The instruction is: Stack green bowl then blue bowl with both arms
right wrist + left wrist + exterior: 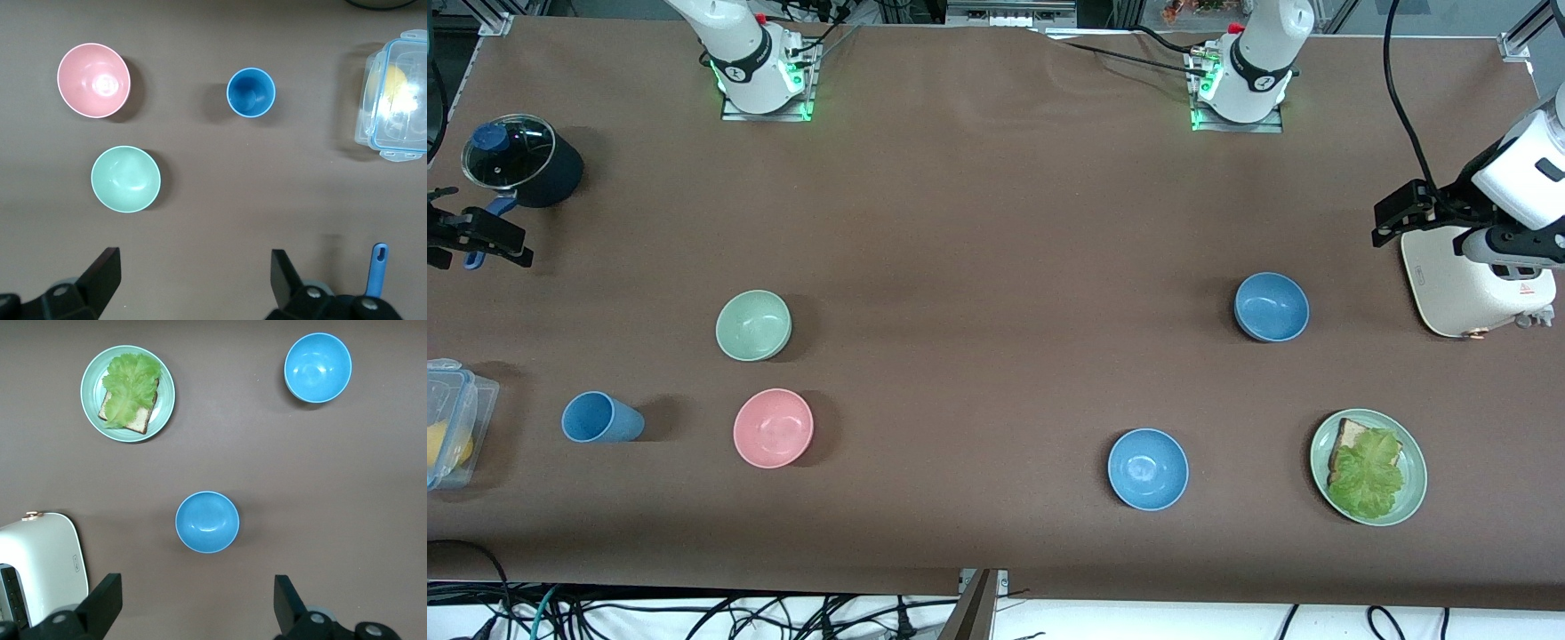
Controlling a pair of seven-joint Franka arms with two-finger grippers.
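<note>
Brown tabletop (978, 222), nothing stacked yet. Small matte mint-green bowl (753, 325) sits toward right arm's end, just beside pink bowl (773, 428), farther from camera. Right gripper (193, 280), fingers apart, empty, looks nearer it. Left gripper (197, 603), fingers apart, hovers above white toaster (1476, 284), near two glossy blue bowls (1271, 307).

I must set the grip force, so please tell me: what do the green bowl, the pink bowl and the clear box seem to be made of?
Green bowl: likely matte plastic or a fibre blend, dull even surface. Pink bowl: probably the same, slightly glossier, with a small highlight inside. Clear box: transparent hard plastic with a blue-rimmed clip lid; glare on top.
</note>
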